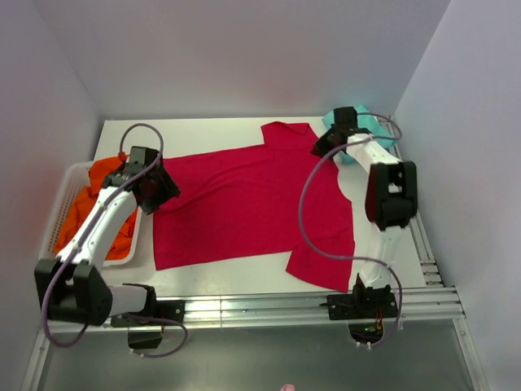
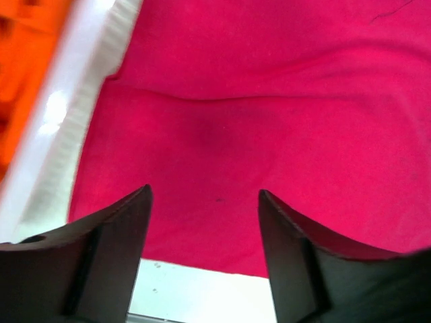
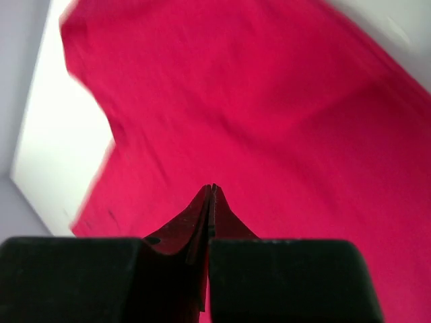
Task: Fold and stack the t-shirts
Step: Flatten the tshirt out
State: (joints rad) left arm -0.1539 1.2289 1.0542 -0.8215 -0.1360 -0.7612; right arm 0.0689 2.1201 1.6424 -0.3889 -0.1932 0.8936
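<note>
- Left gripper [image 2: 204, 192] of mine: fingers spread wide, nothing between them. It hovers over the hem end of the crimson t-shirt [image 1: 244, 204], left of centre in the top view, just beside the white basket [image 1: 72, 169].
- Right gripper [image 3: 212, 188]: fingers pressed together above the shirt's sleeve end, upper right of centre. I cannot tell whether cloth is pinched between them (my wrist view is blurred).
- Crimson t-shirt: spread flat across the middle of the table [image 1: 203, 130], not yet folded.
- Teal t-shirt [image 1: 376, 126]: bunched at the upper right corner.
- Orange garments [image 1: 102, 175]: in the basket, left edge of the frame.
- Judgement: the first fold has not started yet. I should take the hem corner squarely, match it with a firm hold at the sleeve end, and lift both ends level. I should carry the edge across low and stay clear of the basket rim.
</note>
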